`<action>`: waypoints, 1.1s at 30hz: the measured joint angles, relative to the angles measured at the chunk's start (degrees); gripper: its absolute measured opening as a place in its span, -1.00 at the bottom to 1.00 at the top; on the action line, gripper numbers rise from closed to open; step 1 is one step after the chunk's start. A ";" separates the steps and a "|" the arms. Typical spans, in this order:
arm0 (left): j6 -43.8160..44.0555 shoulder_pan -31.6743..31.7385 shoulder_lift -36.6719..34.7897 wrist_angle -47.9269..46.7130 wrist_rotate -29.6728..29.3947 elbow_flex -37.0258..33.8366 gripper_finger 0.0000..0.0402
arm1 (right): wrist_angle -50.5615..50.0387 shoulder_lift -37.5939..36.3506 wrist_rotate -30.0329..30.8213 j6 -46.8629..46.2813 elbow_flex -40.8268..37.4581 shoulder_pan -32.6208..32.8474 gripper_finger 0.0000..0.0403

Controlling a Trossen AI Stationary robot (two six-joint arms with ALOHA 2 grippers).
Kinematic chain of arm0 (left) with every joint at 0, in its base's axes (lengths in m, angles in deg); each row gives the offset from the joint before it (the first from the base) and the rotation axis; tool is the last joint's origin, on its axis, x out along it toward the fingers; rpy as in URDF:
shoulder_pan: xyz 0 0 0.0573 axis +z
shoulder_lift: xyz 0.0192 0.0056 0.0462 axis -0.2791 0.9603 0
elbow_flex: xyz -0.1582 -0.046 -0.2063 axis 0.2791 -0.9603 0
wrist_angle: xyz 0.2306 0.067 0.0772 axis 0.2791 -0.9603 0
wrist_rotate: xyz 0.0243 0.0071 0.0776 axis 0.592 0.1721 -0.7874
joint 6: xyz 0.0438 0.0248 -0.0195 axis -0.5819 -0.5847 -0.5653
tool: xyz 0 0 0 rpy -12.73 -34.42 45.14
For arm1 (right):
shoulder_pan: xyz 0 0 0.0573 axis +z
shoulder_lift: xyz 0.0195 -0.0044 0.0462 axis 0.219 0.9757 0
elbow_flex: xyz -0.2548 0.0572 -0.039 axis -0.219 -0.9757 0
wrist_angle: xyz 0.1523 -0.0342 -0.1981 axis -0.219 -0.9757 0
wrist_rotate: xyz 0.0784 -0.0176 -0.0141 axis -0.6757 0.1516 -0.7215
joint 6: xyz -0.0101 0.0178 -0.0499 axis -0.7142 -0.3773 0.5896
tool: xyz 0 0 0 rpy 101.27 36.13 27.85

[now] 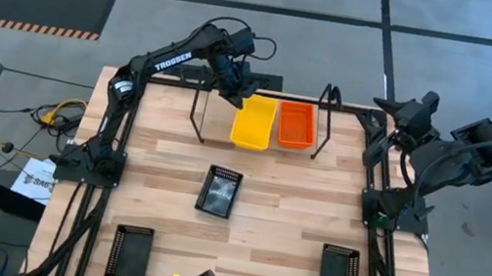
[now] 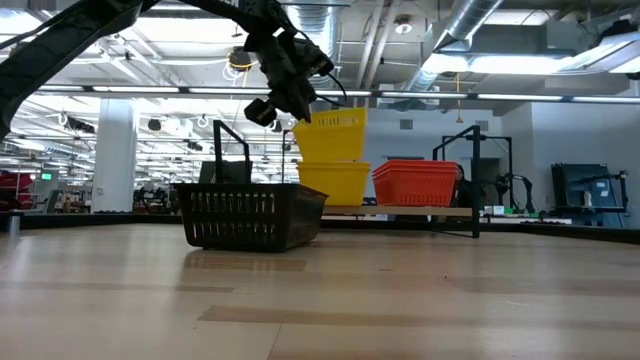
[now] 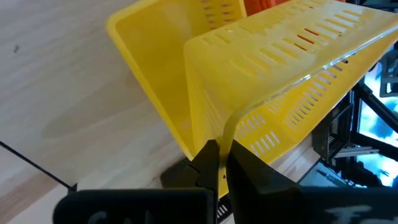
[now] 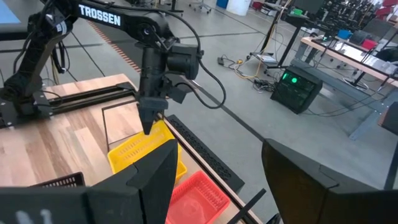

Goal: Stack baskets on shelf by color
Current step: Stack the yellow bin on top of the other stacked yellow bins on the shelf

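My left gripper (image 2: 285, 100) is at the shelf (image 1: 200, 116) on the table's far side, shut on a yellow basket (image 2: 330, 135). That basket hangs just over a second yellow basket (image 2: 335, 182), which stands on the shelf. Whether the two touch I cannot tell. A stack of red baskets (image 2: 415, 182) stands on the shelf to the right of them. Three black baskets rest on the table: one in the middle (image 1: 220, 191), one near left (image 1: 130, 253), one near right (image 1: 339, 274). My right gripper (image 4: 217, 149) stands open, raised off the table's right edge. My left gripper pinches the upper yellow basket's rim (image 3: 227, 132) near a corner, the thin wall passing between its two fingers (image 3: 208, 162). The fingers slant down from the table's left. The basket is carried above the lower yellow basket (image 3: 155, 74), tilted a little.
The shelf's two looped uprights (image 1: 326, 121) stand on either side of the yellow and red baskets. The shelf's left part (image 1: 215, 113) holds no basket. Bare wood lies between the black baskets.
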 joint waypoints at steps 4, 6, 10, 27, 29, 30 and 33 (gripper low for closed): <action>0.78 -0.35 0.74 -0.26 0.24 -0.09 -1.00 | 0.00 0.60 -0.03 0.62 -0.01 0.01 0.27; 0.76 -0.81 1.46 1.33 0.45 -0.78 -1.00 | 0.02 1.05 -0.06 0.86 0.00 0.00 0.27; 0.01 -1.54 3.52 1.80 1.84 -0.92 -1.00 | 0.02 1.30 -0.09 1.55 -0.02 -0.02 0.27; -1.76 0.99 5.68 0.99 -1.29 -0.94 -1.00 | 0.02 1.23 -0.20 2.37 0.00 -0.07 0.27; -1.78 1.25 5.68 1.40 -1.37 -0.94 -1.00 | 0.00 1.23 -0.27 2.49 0.00 -0.07 0.27; -1.78 1.29 5.68 1.36 -1.36 -0.94 -1.00 | 0.00 1.23 -0.29 2.49 0.00 -0.07 0.27; -2.14 1.40 5.68 1.36 -1.33 -0.94 -1.00 | 0.01 1.23 -0.35 2.49 0.00 -0.07 0.27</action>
